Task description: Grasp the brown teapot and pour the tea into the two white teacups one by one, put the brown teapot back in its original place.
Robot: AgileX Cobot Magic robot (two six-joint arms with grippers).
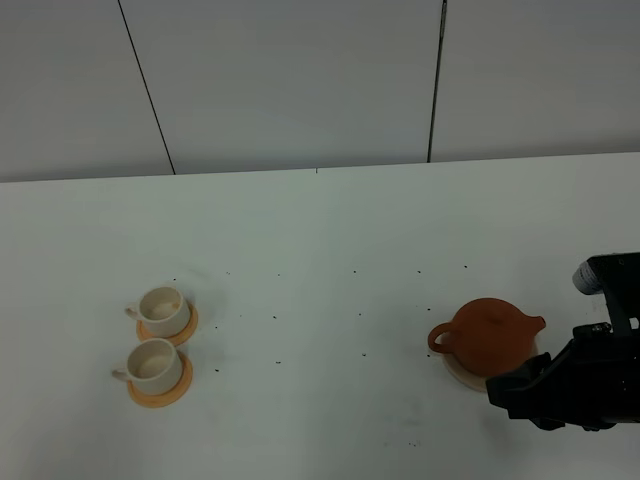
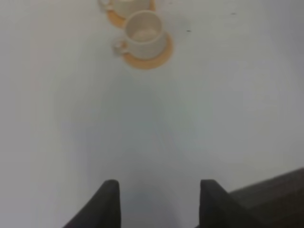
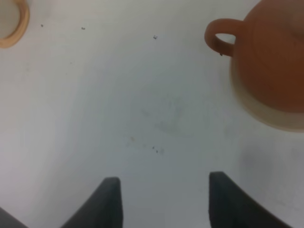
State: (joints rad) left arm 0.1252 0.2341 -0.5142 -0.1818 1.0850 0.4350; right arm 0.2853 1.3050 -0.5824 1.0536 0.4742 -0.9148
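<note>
The brown teapot [image 1: 488, 335] sits on its original place, a beige disc [image 1: 462, 374], at the right of the table, handle toward the left. The two white teacups [image 1: 162, 305] [image 1: 155, 363] stand on orange coasters at the left, one behind the other. My right gripper [image 1: 508, 390] is well above the table, just in front of and right of the teapot. In the right wrist view it [image 3: 164, 199] is open and empty, with the teapot [image 3: 275, 61] and disc [image 3: 266, 116] ahead and off to one side. The left gripper [image 2: 159, 199] is open over bare table, the near teacup [image 2: 142, 33] well ahead of it.
The white table [image 1: 320, 250] carries small dark specks between the cups and the teapot. A pale panelled wall [image 1: 300, 80] runs behind the table's far edge. The edge of an orange coaster [image 3: 14, 28] shows in a corner of the right wrist view.
</note>
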